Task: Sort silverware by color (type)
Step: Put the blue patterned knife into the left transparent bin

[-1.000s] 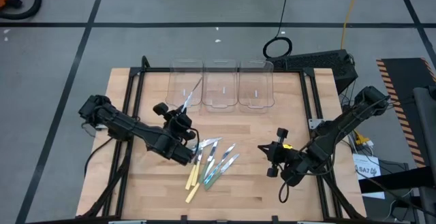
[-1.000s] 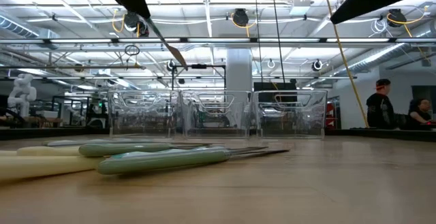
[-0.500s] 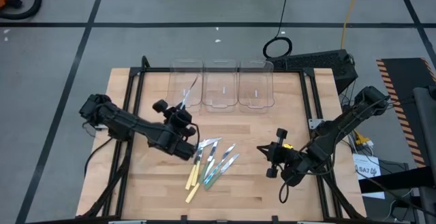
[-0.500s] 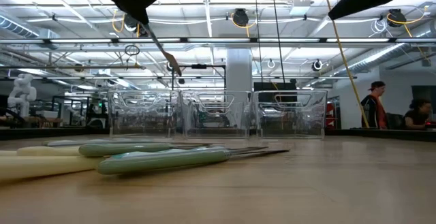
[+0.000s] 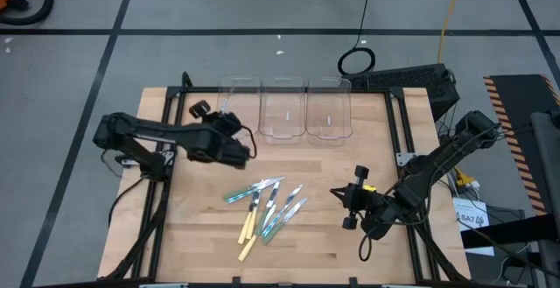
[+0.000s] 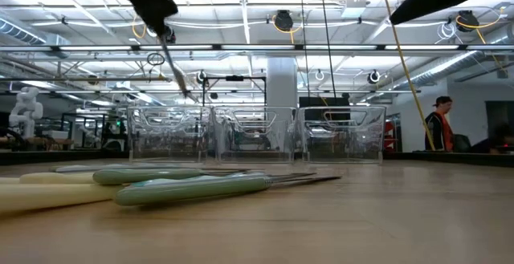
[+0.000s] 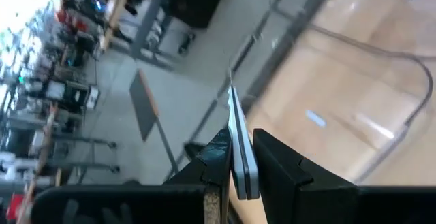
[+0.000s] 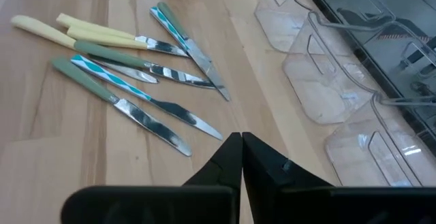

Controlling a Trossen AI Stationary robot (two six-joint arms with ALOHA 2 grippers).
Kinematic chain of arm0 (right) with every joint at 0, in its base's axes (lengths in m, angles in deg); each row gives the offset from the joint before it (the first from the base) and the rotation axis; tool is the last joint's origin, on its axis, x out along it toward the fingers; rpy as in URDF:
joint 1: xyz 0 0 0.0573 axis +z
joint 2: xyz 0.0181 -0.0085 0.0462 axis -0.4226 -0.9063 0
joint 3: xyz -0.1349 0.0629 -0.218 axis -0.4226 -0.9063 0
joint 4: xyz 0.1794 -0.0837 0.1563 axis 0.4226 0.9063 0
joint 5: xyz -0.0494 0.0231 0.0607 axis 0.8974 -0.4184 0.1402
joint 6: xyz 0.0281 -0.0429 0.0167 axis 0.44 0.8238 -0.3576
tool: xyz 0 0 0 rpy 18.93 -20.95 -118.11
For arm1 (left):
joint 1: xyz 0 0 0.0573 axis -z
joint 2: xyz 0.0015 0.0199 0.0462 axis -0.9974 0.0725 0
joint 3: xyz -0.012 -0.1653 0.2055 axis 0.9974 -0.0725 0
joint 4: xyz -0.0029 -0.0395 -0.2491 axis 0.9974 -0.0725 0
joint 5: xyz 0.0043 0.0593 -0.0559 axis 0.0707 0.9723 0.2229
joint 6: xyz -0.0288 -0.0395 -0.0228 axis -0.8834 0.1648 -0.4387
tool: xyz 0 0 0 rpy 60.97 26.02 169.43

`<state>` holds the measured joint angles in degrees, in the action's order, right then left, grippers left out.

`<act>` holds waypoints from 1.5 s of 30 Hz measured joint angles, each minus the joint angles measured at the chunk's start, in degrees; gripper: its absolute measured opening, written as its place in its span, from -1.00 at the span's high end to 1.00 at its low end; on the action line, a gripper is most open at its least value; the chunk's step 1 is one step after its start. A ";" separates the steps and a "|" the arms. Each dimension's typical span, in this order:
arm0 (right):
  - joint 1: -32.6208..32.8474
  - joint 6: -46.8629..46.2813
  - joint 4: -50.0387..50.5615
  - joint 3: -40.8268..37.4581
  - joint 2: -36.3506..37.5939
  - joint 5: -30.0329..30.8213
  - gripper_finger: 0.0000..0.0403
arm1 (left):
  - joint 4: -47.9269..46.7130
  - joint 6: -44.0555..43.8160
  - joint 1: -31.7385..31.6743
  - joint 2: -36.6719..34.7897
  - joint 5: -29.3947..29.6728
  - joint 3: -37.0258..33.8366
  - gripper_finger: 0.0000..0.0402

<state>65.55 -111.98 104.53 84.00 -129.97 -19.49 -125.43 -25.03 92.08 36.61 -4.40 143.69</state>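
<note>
Three clear bins stand in a row at the far edge of the wooden table in the high view, and the left gripper hangs over the leftmost one, while the right gripper waits above the table's right side, well apart from the utensils. A loose cluster of knives with yellow, green and blue-striped handles lies near the table's middle. In the low view the left gripper is high above the left bin, and a slim silvery knife slants down from it toward that bin; nearer the camera, green-handled knives and a pale yellow one lie flat on the table. The left wrist view shows the two dark fingers pressed against the handle of the knife, which points out over the clear bin below; its handle is pale whitish-blue with dark edges. In the right wrist view that arm's fingers are closed together with nothing between them, and the scattered knives lie ahead on the table, with the bins beyond, perhaps all empty, though their clear walls make that hard to judge.
</note>
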 joint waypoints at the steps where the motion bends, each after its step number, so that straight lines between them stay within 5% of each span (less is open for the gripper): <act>1: 0.00 0.02 0.19 0.00 -0.01 -0.01 0.96 | 0.06 1.14 -0.25 -1.11 1.26 0.04 0.71; 10: -0.21 1.42 0.65 0.00 -0.01 0.01 0.96 | 1.57 6.59 -4.19 -5.95 -0.29 -1.01 0.71; 21: -0.52 3.15 0.59 0.00 0.02 0.03 0.96 | 15.75 23.68 -6.96 -11.30 -1.73 -6.32 0.71; 26: -0.52 3.17 0.68 0.02 0.01 0.03 0.96 | 29.77 30.78 -9.06 -17.94 -9.97 -13.63 0.71; 45: -1.62 2.80 0.54 0.02 0.00 0.05 0.96 | 61.28 36.93 -14.77 -22.90 -16.06 -39.51 0.71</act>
<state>63.94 -109.18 105.07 84.02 -129.97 -19.45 -64.15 11.90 77.30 13.70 -20.46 104.17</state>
